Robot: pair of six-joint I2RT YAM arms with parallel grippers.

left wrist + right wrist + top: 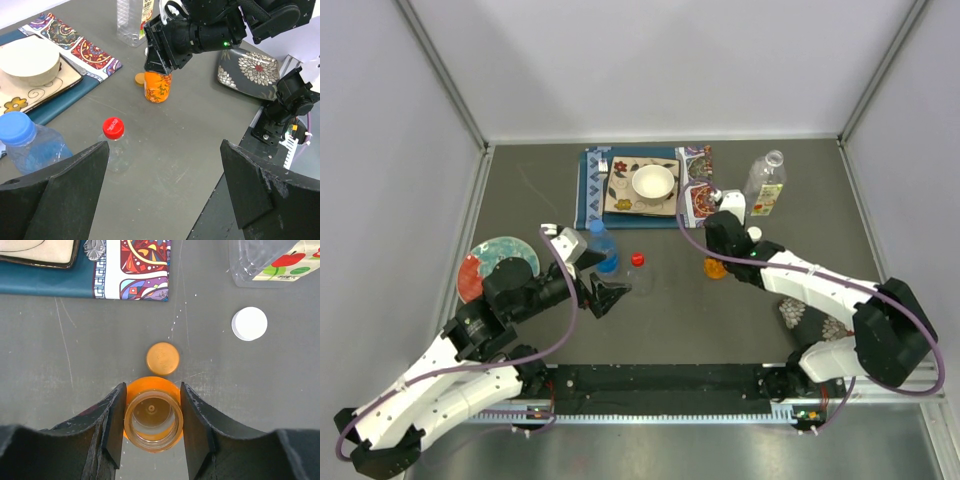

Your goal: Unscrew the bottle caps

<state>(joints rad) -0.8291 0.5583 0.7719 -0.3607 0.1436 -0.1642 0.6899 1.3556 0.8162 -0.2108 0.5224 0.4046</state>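
Observation:
My right gripper (152,422) is shut on the neck of a small orange bottle (152,421), which stands open. Its orange cap (162,358) lies on the table just beyond it. A white cap (249,323) lies loose near a clear labelled bottle (765,183) with an open top. My left gripper (162,185) is open and empty, high over the table. A clear bottle with a red cap (113,128) stands just beyond its left finger. A bottle with a blue cap (17,128) stands further left. From above, the left gripper (608,295) sits near the red cap (638,260) and blue cap (599,228).
A white bowl (653,183) sits on a patterned tray and blue mat (588,190) at the back. A round coloured plate (498,262) lies at the left. A floral pad (810,315) lies by the right arm. Grey walls enclose the table.

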